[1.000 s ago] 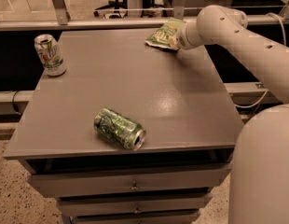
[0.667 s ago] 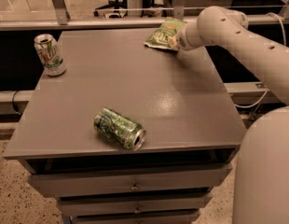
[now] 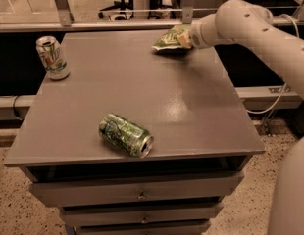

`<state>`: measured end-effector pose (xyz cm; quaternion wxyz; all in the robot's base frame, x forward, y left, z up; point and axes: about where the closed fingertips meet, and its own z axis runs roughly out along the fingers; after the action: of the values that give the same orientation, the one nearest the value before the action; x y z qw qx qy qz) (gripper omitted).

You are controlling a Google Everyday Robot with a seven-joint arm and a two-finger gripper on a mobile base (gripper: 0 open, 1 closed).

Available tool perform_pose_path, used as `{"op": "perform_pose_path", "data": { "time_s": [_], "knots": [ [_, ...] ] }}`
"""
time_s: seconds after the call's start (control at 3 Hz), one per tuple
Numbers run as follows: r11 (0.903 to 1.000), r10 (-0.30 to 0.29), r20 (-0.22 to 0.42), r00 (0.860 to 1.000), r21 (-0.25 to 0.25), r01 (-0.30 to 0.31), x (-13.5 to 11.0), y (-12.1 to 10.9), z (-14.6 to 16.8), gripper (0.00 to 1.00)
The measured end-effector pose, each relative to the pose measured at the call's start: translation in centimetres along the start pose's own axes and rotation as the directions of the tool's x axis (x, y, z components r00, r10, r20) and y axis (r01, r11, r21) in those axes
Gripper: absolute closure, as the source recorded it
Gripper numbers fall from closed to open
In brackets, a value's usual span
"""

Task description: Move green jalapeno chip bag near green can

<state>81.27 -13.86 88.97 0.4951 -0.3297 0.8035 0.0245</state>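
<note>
The robot's pale arm (image 3: 250, 23) reaches in from the right and ends at the far right part of the table (image 3: 142, 82). Its hand (image 3: 185, 39) sits at the right end of the green jalapeno chip bag (image 3: 169, 37), touching it. The wrist covers most of the hand, but it is grasping the bag.

The bag is close to the table's far edge, right of the middle, with a dark shadow along its near side. It is raised a little off the surface.

The green can (image 3: 125, 134) lies on its side close to the near edge, left of the middle, with one silver end turned toward the near right. It is well apart from the bag, with the broad bare middle of the table between them.

A white can (image 3: 53, 58) with green and red marks stands upright at the far left corner, well apart from both.

Below the tabletop are drawers (image 3: 142, 196) with small knobs. A metal rail (image 3: 117, 23) runs behind the far edge, and a cable (image 3: 274, 102) hangs at the right.
</note>
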Motion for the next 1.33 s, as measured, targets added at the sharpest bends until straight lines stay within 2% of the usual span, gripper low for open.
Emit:
{"op": "perform_pose_path", "data": {
  "time_s": [0.33,0.67,1.0,1.33],
  "knots": [
    [0.9951,-0.05,0.054,0.997,-0.083,0.054,-1.9,2.5,-4.9,1.0],
    [0.9761,-0.074,0.086,0.994,-0.198,0.09,-2.0,5.5,-7.9,1.0],
    [0.9412,-0.091,0.134,0.987,-0.312,0.129,-1.9,7.9,-10.7,1.0],
    [0.8644,-0.132,0.208,0.969,-0.454,0.216,-1.7,11.6,-14.1,1.0]
  ]
}}
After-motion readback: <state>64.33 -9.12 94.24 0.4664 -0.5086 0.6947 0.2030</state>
